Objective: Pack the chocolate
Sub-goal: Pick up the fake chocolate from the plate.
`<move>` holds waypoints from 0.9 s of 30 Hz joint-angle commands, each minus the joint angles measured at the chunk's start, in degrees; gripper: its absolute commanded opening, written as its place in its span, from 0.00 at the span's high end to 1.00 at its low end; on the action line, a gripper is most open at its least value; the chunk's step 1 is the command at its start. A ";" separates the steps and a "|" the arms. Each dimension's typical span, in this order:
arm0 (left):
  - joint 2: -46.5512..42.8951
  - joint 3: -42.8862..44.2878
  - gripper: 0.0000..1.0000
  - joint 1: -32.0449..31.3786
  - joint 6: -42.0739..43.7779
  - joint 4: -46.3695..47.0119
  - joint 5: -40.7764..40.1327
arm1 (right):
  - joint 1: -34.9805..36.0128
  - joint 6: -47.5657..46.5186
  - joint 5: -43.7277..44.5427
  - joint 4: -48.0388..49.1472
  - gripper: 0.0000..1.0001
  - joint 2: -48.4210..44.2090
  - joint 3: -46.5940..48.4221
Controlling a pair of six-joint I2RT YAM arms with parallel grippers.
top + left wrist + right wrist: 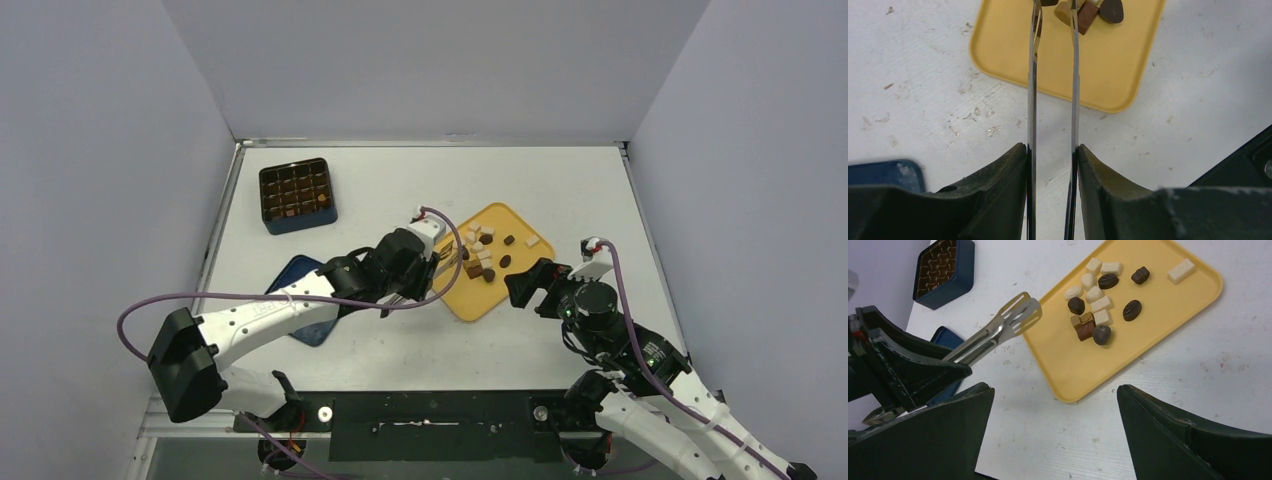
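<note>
While left end effector point(1053, 150) pinches tongs point(998, 327) over tray point(1158, 325), right end effector point(1052, 388) spread, hovering.

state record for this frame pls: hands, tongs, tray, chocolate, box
yellow tray: between the two hands
chocolate pieces: dark, brown and white, loose on the tray
left hand: shut on tongs
tongs tips: at the tray's edge, no piece seen in them
right hand: open, empty, by the tray's near corner
box: dark blue, gridded, far left; a few cells look filled
lid: blue, left of the tray, partly hidden
</note>
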 commanded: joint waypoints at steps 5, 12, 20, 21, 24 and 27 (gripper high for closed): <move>5.21 1.33 0.63 -6.16 5.13 6.36 -2.20 | 0.48 0.60 1.59 0.62 0.00 -0.11 2.27; 9.33 2.43 0.63 -6.47 6.13 6.91 -3.88 | 0.48 0.65 1.30 0.43 0.00 -0.35 2.47; 10.44 1.53 0.63 -6.64 6.87 9.29 -1.12 | 0.48 0.50 2.22 -0.40 0.00 -1.71 2.45; 10.83 1.72 0.63 -6.64 7.01 9.18 -1.25 | 0.48 0.51 2.20 -0.33 0.00 -1.77 2.44; 12.18 2.17 0.63 -6.64 7.29 9.05 -0.85 | 0.48 0.54 2.20 -0.44 0.00 -1.64 2.60; 13.51 2.45 0.63 -6.65 7.26 9.06 -1.09 | 0.48 0.50 2.37 -0.74 0.00 -1.90 2.62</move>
